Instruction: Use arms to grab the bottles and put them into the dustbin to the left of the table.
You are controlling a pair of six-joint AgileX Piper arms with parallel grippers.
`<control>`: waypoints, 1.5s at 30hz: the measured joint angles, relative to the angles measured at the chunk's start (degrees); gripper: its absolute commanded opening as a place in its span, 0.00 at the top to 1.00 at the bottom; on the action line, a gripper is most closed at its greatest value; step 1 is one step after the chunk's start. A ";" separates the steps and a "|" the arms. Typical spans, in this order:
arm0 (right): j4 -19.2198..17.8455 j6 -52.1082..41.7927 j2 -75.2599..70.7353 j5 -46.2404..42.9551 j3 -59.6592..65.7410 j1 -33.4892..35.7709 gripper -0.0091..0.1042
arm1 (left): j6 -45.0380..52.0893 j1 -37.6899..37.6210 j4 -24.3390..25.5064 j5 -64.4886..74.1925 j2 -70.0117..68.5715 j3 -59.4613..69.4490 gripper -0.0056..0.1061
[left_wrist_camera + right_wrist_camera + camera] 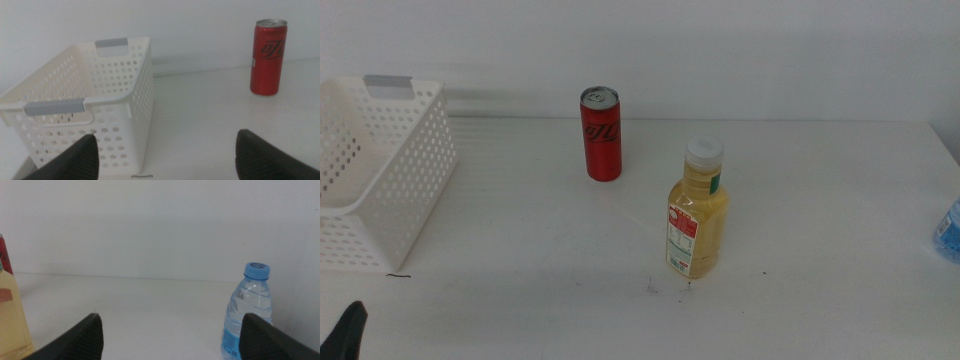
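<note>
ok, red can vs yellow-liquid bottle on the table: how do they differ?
The red can is opaque, slim and straight-sided; the yellow-liquid bottle is see-through, with a paper label. The can has a metal pull-tab top, the bottle a white screw cap. The can stands nearer the dustbin. Both are upright on the table, ungripped.

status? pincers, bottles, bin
Left pincer and right pincer open, empty, waiting low. Red can, yellow bottle, water bottle upright on table. Dustbin unobstructed.
</note>
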 measured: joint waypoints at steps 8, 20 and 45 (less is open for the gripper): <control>0.00 0.00 0.00 0.00 0.00 0.00 0.11 | 0.00 0.00 0.00 -2.30 0.00 0.00 0.11; 0.00 0.00 0.00 0.00 0.00 0.00 0.11 | 0.00 -7.04 -3.02 -8.16 9.21 0.00 0.11; 0.00 0.00 0.00 0.00 0.00 0.00 0.11 | -3.43 -25.76 -2.86 -78.75 79.82 -0.24 0.11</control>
